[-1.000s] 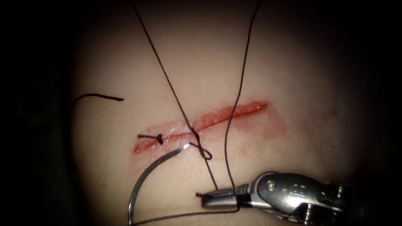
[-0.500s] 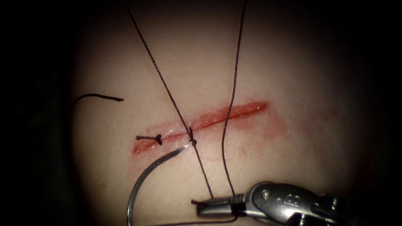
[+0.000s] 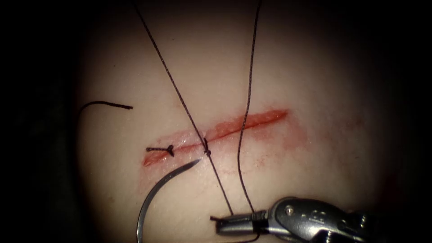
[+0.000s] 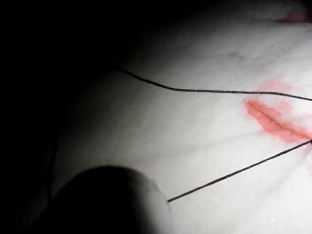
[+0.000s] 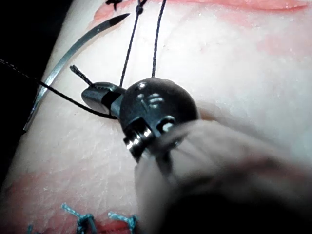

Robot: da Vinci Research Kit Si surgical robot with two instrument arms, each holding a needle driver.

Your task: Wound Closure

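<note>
Steel needle (image 3: 155, 195) lying loose on the tissue (image 3: 315, 81), held by nothing, point just short of the cut (image 3: 225, 128) on its near side. Right tool (image 3: 236, 222) clenched on the thread (image 3: 220, 189) below a small knot (image 3: 207, 152) at the cut. 2 strands running up out of view. Left tool's jaws impossible to judge. Risk: too hard a pull snapping thread or tearing the cut's edge.

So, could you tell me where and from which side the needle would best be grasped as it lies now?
Probably on the needle's curved body, back from the tip, coming from the left: it lies free on the tissue below the cut, tip toward the knot, while the right tool, shut on the thread, crowds its right.
</note>
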